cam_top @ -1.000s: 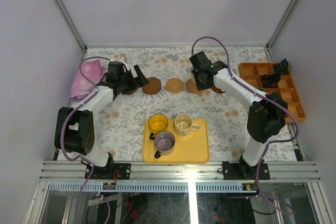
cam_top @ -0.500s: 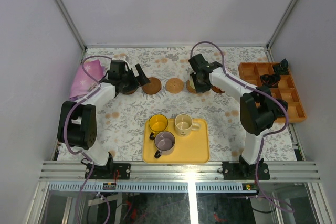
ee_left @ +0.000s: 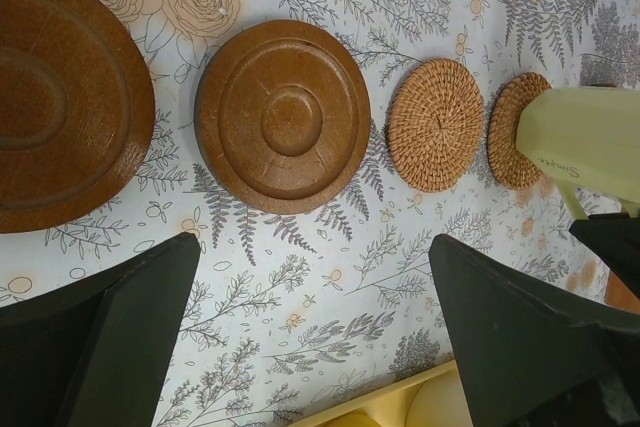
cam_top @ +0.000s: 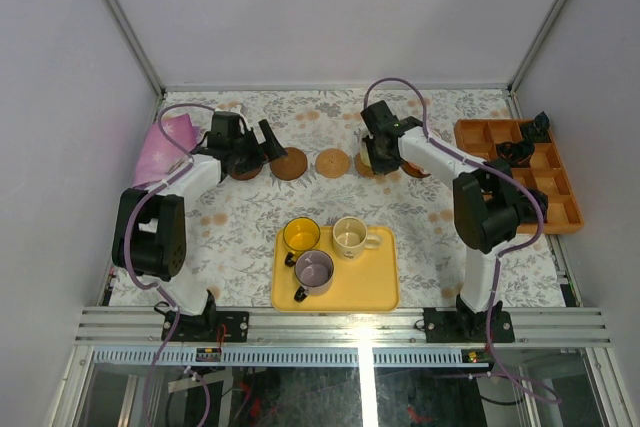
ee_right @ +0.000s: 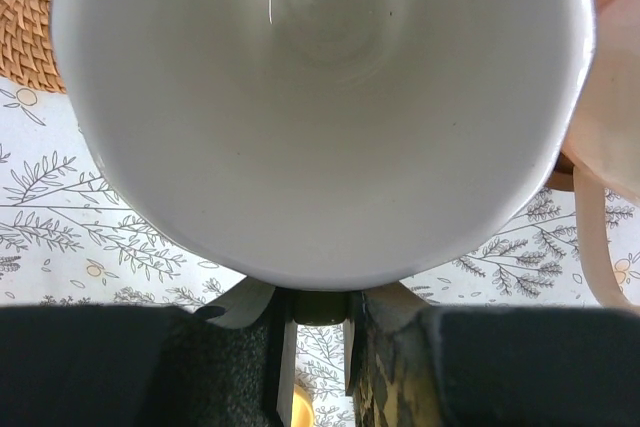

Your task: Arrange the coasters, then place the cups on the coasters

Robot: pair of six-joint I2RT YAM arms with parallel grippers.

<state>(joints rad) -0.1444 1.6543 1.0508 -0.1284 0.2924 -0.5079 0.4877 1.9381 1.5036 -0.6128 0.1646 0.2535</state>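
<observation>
Several coasters lie in a row: two dark brown ones (ee_left: 283,115) (ee_left: 60,97), then two tan woven ones (ee_left: 436,125) (ee_left: 510,132). My left gripper (ee_left: 320,342) hangs open above the dark brown ones, holding nothing. A pale green cup (ee_right: 320,97) sits over the right tan coaster, and my right gripper (ee_right: 318,347) is shut on its handle. I cannot tell whether the cup touches the coaster. A pink cup (ee_right: 612,97) stands on a brown coaster beside it. Yellow (cam_top: 300,235), cream (cam_top: 350,237) and purple (cam_top: 314,270) cups stand in the yellow tray (cam_top: 378,287).
An orange divided tray (cam_top: 560,197) with small black objects stands at the right edge. A pink cloth (cam_top: 160,157) lies at the far left. The left arm (cam_top: 150,237) reaches along the left side.
The right arm has swung its elbow inward and its gripper has come down with the green cup. The left gripper has edged a little towards the back.
</observation>
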